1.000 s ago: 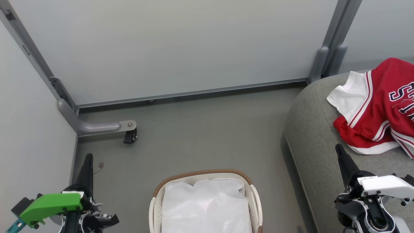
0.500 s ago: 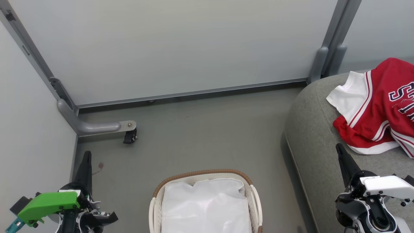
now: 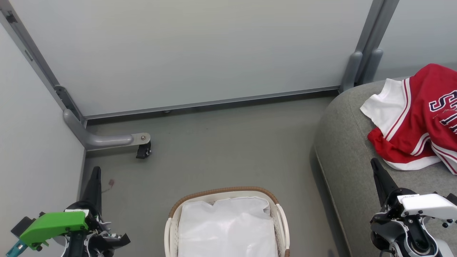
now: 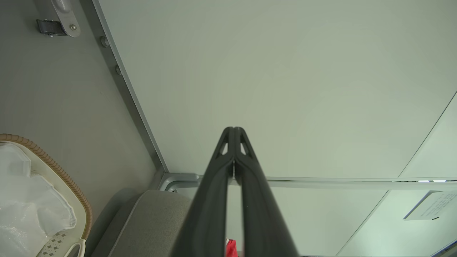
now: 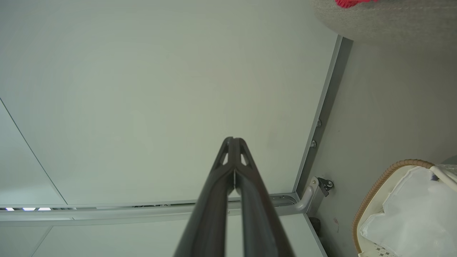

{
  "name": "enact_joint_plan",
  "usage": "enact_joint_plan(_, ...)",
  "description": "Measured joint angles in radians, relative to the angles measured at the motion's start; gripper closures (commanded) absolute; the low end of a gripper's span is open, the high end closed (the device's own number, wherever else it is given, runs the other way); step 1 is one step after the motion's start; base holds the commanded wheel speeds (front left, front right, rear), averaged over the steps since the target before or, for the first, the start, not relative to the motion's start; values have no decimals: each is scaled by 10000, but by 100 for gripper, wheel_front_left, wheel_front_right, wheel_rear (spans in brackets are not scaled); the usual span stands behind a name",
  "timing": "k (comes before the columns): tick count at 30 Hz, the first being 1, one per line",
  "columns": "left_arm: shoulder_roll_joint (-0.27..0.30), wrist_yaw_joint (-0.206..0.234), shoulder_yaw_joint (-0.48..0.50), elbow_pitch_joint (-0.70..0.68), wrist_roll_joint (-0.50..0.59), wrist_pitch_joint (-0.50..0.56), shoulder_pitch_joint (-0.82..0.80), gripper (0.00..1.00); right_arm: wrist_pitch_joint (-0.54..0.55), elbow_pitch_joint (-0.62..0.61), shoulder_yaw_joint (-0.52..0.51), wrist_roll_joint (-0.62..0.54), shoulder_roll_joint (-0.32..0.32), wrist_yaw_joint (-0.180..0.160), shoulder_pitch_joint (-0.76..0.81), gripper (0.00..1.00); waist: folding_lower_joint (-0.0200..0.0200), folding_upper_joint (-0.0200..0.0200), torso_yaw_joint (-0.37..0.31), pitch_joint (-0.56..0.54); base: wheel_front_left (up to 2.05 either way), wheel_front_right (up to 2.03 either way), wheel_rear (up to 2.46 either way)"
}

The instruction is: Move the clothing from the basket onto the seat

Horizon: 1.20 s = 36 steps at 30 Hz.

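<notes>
Partition wall: pale panels close off the far side and the left of the corner we face.
Floor: grey, running between the wall, the basket and the seat.
Seat: the grey cushion stands at our right, its rounded edge just beside the basket.
Basket: on the floor between our two arms. Inside we see the white liner and no red cloth.
Clothing: the red jersey with white trim lies crumpled on the seat and runs off the right edge of the head view, so we cannot tell its long axis.
Right gripper: fingers pressed together on nothing, over the seat's near edge. The jersey lies just ahead and to its right, making this the nearer arm.
Left gripper: fingers together and empty, to the left of the basket and well apart from the jersey.
Our judgement: the transfer has yet to happen.
</notes>
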Motion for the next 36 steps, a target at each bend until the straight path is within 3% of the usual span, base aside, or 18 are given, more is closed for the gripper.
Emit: enact_joint_plan(36, 0, 0, 0, 0, 0, 0, 0, 100, 0, -2, 0, 0, 0, 0, 0, 100, 0, 0, 0, 0, 0, 0, 0)
